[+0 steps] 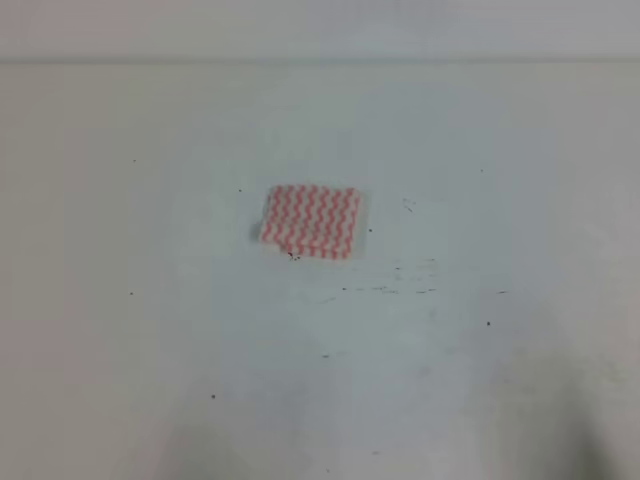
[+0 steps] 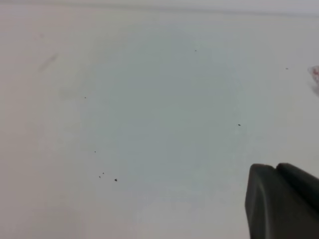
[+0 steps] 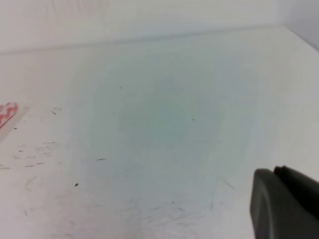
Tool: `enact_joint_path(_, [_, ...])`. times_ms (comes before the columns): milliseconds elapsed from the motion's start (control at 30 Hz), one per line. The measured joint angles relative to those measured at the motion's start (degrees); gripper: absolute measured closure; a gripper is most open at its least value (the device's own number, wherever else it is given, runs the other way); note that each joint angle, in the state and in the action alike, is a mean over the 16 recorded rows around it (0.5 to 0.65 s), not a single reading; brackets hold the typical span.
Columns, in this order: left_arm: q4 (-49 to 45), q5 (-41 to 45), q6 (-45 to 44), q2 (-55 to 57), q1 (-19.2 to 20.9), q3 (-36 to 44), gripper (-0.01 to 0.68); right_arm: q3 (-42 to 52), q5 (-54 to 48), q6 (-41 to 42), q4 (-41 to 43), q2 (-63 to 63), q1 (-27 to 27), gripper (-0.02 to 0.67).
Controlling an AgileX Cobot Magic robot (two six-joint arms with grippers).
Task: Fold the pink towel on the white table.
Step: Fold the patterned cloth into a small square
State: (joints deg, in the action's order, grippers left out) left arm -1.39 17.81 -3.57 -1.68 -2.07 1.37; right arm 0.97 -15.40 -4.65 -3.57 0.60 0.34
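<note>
Pale, plain wall [image 1: 320,28] behind the far edge; soft, even light, faint shadows along the near side.

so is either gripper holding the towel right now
No. The towel lies alone on the table; neither gripper touches it, and the wrist views show it only at their edges.

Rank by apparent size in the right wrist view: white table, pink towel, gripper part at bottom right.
1. white table: fills nearly the whole frame.
2. right gripper: dark part in the corner, enlarged by nearness to the camera.
3. pink towel: only a sliver shows at the left edge, cropped.
</note>
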Motion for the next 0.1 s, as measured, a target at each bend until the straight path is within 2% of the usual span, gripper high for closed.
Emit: enact_joint_path(100, [0.0,-0.04,0.02,0.06,0.03,-0.04,0.674,-0.03,0.0,0.0,-0.01,-0.03,0.0,0.667])
